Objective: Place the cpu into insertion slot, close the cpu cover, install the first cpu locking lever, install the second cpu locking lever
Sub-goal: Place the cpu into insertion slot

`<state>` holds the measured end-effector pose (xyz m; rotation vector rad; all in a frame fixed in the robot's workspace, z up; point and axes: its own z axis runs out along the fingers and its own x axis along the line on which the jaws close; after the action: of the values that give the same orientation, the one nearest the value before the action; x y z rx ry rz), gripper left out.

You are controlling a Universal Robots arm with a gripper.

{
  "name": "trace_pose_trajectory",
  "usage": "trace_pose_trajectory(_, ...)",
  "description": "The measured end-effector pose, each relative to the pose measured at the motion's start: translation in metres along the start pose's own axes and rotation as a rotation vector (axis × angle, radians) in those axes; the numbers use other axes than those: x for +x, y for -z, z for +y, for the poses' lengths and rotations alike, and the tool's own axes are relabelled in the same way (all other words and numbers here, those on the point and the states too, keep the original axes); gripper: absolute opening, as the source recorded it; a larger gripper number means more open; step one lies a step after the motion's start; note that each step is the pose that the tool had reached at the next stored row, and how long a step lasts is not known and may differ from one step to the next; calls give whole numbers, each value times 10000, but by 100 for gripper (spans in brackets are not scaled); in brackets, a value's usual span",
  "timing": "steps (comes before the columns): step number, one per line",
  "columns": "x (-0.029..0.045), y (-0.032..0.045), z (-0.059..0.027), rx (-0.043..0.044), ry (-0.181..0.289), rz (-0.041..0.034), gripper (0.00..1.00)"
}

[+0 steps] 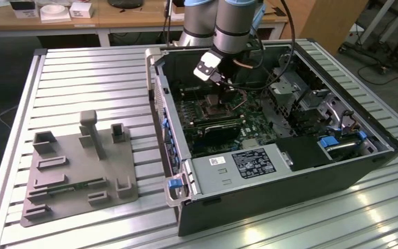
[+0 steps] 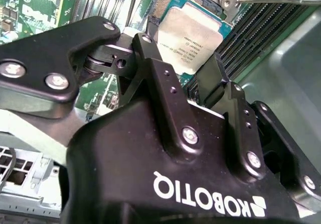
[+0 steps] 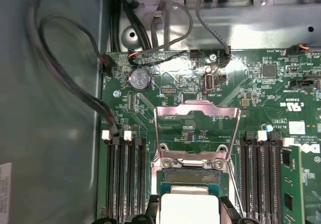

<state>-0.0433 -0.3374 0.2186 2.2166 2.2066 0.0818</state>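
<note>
Cpu [image 3: 188, 210] beneath gripper [image 3: 188, 204] — lower edge cut off, grip unclear.

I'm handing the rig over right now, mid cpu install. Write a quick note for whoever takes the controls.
Gripper: shut on the cpu, down inside the open computer case.
Cpu: between the fingers at the insertion slot; I cannot tell whether it is seated.
Cpu cover: swung open.
Done: cpu is at the slot.
Left: seating and release, closing the cover, both locking levers; one lever rod is unlatched.
</note>
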Motion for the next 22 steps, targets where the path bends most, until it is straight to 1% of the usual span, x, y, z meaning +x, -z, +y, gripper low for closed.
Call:
trace_pose_trajectory(3,-1,-13,-1,15,5,74,54)
trace_pose_trajectory(4,0,-14,-1,17,5,80,54)
trace_pose_trajectory(16,-1,-25,-1,20,6,82,54)
trace_pose_trajectory(22,-3,-87,-4,22,5,83,54)
